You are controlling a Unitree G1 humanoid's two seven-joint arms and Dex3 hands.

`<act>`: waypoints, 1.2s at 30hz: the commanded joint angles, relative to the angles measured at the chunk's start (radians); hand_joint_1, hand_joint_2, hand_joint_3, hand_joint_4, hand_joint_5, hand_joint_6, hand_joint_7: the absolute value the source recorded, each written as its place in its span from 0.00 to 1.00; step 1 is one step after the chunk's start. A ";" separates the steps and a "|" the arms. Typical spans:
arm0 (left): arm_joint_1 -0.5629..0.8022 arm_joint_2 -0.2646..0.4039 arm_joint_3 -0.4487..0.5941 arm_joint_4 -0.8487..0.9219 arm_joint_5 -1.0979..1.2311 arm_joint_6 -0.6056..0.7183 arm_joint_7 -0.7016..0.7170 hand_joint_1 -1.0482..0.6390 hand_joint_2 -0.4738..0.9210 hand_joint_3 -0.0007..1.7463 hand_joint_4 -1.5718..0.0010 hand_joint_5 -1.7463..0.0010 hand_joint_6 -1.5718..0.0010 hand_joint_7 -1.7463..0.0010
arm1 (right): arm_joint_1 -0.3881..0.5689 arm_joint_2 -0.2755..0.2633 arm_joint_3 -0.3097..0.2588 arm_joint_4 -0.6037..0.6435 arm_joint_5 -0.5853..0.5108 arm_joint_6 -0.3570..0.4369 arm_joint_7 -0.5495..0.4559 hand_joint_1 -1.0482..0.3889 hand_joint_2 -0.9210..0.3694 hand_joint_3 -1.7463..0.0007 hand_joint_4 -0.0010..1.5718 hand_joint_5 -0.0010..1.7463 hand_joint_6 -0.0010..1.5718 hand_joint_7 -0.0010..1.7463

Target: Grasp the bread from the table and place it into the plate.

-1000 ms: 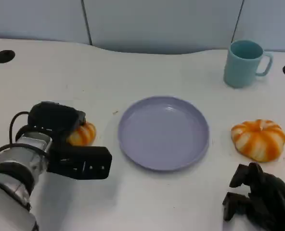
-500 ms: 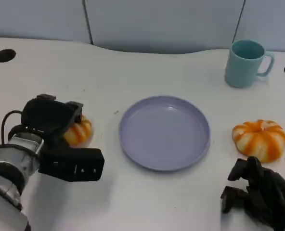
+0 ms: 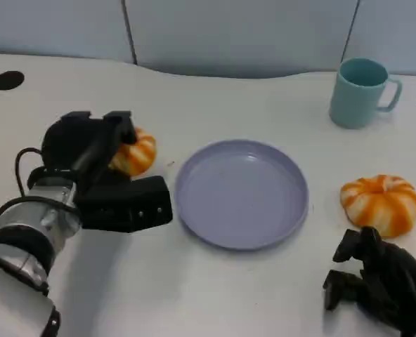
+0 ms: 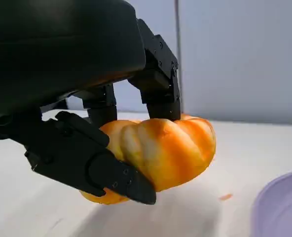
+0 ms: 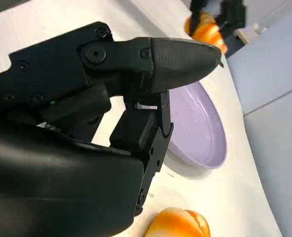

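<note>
**Bread in hand, plate not yet reached**

The white table (image 3: 215,295) carries everything. At its middle sits one lavender plate (image 3: 242,193), bare of food, so the placing is not done. Left of the plate, the left hand (image 3: 95,168) grasps a bread (image 3: 136,153), an orange-and-white striped bun; in the left wrist view the fingers (image 4: 156,84) press it from above and the thumb from below, and it appears lifted just clear of the table, with a shadow under it. The grasp therefore looks done; what is left, as I judge it, is carrying the bun rightward over the rim and letting go.

At the near right the right hand (image 3: 380,284) lies low with its fingers curled in and nothing in them. Just beyond it, right of the plate and apart from it, lies a second bread (image 3: 378,203), untouched on the table.

At the far right stands one teal mug (image 3: 362,93).

Count: two breads, one plate, one mug, two hands.
</note>
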 commanded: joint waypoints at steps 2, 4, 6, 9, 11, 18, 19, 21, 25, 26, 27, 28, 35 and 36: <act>-0.021 0.006 0.012 -0.004 -0.009 -0.015 0.025 0.53 0.98 0.08 0.47 0.00 0.61 0.00 | 0.031 -0.025 0.003 0.013 -0.021 0.019 -0.012 0.41 0.00 0.72 0.77 0.70 0.69 0.66; -0.021 0.006 0.013 -0.004 -0.008 -0.016 0.026 0.53 0.98 0.08 0.47 0.00 0.61 0.00 | 0.031 -0.025 0.004 0.013 -0.021 0.019 -0.013 0.41 0.00 0.72 0.77 0.70 0.68 0.66; -0.021 0.006 0.014 -0.004 -0.007 -0.016 0.025 0.53 0.98 0.09 0.47 0.00 0.61 0.00 | 0.031 -0.025 0.004 0.013 -0.020 0.019 -0.013 0.41 0.00 0.72 0.77 0.71 0.68 0.67; -0.021 0.006 0.015 -0.004 -0.006 -0.016 0.025 0.53 0.97 0.09 0.47 0.00 0.61 0.00 | 0.032 -0.026 0.005 0.012 -0.020 0.019 -0.013 0.41 0.00 0.72 0.77 0.71 0.68 0.67; -0.021 0.006 0.015 -0.004 -0.006 -0.016 0.025 0.53 0.97 0.09 0.47 0.00 0.61 0.00 | 0.032 -0.026 0.005 0.012 -0.019 0.019 -0.014 0.41 0.00 0.72 0.76 0.71 0.68 0.67; -0.049 -0.095 -0.026 -0.053 0.004 -0.356 0.033 0.47 0.59 0.79 0.40 0.00 0.53 0.00 | 0.053 -0.008 -0.003 -0.013 0.003 0.029 -0.013 0.43 0.00 0.74 0.79 0.67 0.70 0.63; -0.050 -0.096 -0.025 -0.049 0.005 -0.362 0.034 0.47 0.58 0.80 0.40 0.00 0.52 0.00 | 0.054 -0.008 -0.003 -0.014 0.003 0.029 -0.013 0.43 0.00 0.74 0.79 0.67 0.70 0.63; -0.052 -0.096 -0.024 -0.043 0.007 -0.370 0.036 0.47 0.57 0.81 0.40 0.00 0.52 0.00 | 0.054 -0.007 -0.004 -0.015 0.002 0.030 -0.013 0.43 0.00 0.74 0.78 0.67 0.69 0.63; -0.056 -0.123 -0.047 -0.035 0.020 -0.399 0.011 0.46 0.61 0.84 0.38 0.00 0.50 0.00 | 0.060 -0.008 0.005 -0.028 -0.004 0.036 -0.019 0.43 0.00 0.74 0.79 0.68 0.69 0.65; -0.057 -0.128 -0.049 -0.035 0.020 -0.401 0.008 0.46 0.61 0.84 0.38 0.00 0.50 0.00 | 0.059 -0.006 0.003 -0.027 0.000 0.036 -0.019 0.43 0.00 0.74 0.79 0.68 0.69 0.65; -0.058 -0.131 -0.052 -0.034 0.020 -0.402 0.006 0.45 0.61 0.84 0.37 0.00 0.49 0.00 | 0.059 -0.005 0.001 -0.027 0.002 0.037 -0.019 0.43 0.00 0.74 0.79 0.68 0.69 0.65; -0.059 -0.135 -0.055 -0.034 0.020 -0.405 -0.004 0.44 0.62 0.85 0.37 0.00 0.49 0.00 | 0.060 -0.004 0.001 -0.028 0.003 0.038 -0.020 0.43 0.00 0.75 0.78 0.68 0.69 0.65; -0.071 -0.156 -0.088 -0.027 0.035 -0.376 -0.085 0.42 0.64 0.83 0.33 0.00 0.46 0.00 | 0.063 -0.001 0.007 -0.030 -0.002 0.027 -0.020 0.42 0.00 0.75 0.78 0.68 0.70 0.65; -0.072 -0.158 -0.095 -0.027 0.042 -0.366 -0.090 0.41 0.65 0.83 0.33 0.00 0.46 0.00 | 0.064 -0.001 0.006 -0.029 -0.001 0.025 -0.018 0.42 0.00 0.75 0.78 0.68 0.70 0.65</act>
